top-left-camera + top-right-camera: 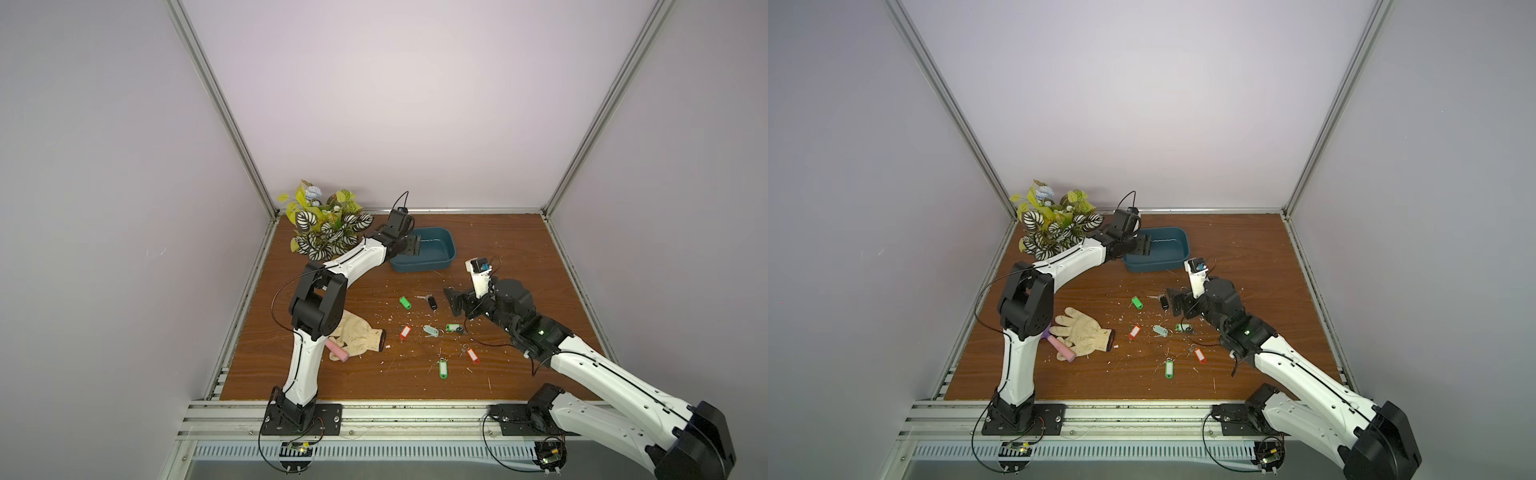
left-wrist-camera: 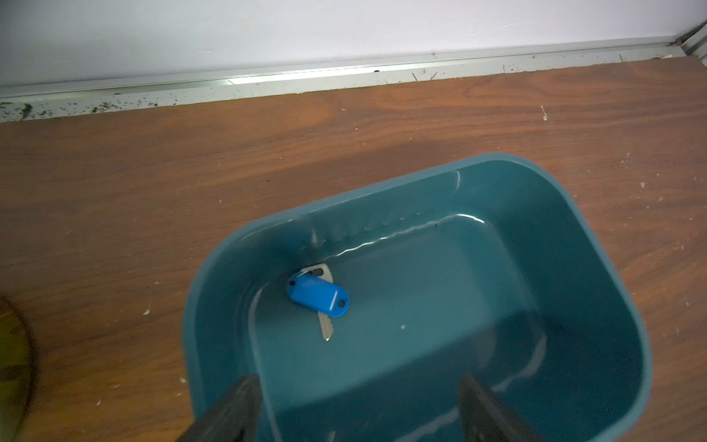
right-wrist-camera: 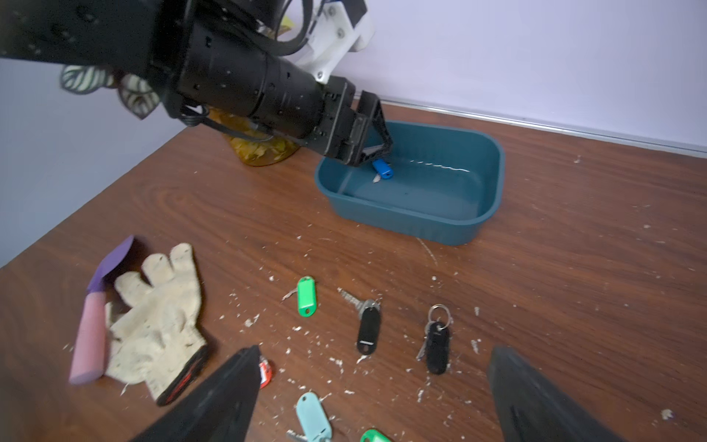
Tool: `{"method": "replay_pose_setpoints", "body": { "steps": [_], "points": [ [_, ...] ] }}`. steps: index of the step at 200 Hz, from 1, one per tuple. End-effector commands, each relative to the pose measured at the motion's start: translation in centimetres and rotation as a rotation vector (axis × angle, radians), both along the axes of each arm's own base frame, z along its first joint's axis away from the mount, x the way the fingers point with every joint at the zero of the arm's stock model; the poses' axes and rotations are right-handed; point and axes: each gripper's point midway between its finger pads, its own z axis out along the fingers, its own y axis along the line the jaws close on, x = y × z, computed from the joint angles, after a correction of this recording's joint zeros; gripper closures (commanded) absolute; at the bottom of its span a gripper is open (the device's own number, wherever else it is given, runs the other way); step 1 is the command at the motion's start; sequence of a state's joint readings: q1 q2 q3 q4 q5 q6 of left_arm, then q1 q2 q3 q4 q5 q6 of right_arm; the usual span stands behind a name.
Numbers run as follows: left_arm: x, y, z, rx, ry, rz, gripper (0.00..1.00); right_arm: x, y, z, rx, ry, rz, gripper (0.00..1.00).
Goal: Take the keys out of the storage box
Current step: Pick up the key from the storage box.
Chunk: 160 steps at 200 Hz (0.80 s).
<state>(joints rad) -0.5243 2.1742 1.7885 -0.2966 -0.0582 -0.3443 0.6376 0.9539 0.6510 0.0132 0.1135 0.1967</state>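
The dark teal storage box stands at the back of the wooden table. One key with a blue tag lies inside it near one end wall. My left gripper hangs open over that end of the box, just short of the blue key, with nothing between its fingers. Several keys lie loose on the table in front of the box, among them green, black and red. My right gripper stands open above two black-tagged keys.
A leafy potted plant stands close beside my left arm at the back left. A cream glove and a pink-handled tool lie front left. White flecks of debris are scattered among the keys.
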Motion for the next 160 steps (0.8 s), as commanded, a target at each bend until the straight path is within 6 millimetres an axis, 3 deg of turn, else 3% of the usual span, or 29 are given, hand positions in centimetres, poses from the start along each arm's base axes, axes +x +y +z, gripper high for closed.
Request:
{"method": "replay_pose_setpoints", "body": {
  "steps": [1,18,50,105,160],
  "points": [
    [0.6,-0.3,-1.4,0.092,0.045,-0.007,0.25,0.7,0.0,1.3,0.044,-0.049,0.022,0.0],
    [2.1,-0.5,-2.4,0.133,0.047,-0.004,0.32,0.9,-0.2,1.0,0.045,-0.046,0.021,0.0],
    [3.6,-0.2,-4.4,0.148,0.065,0.019,0.34,1.2,-0.3,0.5,0.035,-0.031,0.018,0.01],
    [4.7,0.2,-7.7,0.171,0.093,0.01,0.37,1.8,0.1,-0.5,0.031,0.003,0.034,0.0],
    [5.4,1.1,-9.6,0.187,0.11,0.023,0.42,2.3,0.5,-0.9,0.032,0.021,0.044,0.01]
  ]
}}
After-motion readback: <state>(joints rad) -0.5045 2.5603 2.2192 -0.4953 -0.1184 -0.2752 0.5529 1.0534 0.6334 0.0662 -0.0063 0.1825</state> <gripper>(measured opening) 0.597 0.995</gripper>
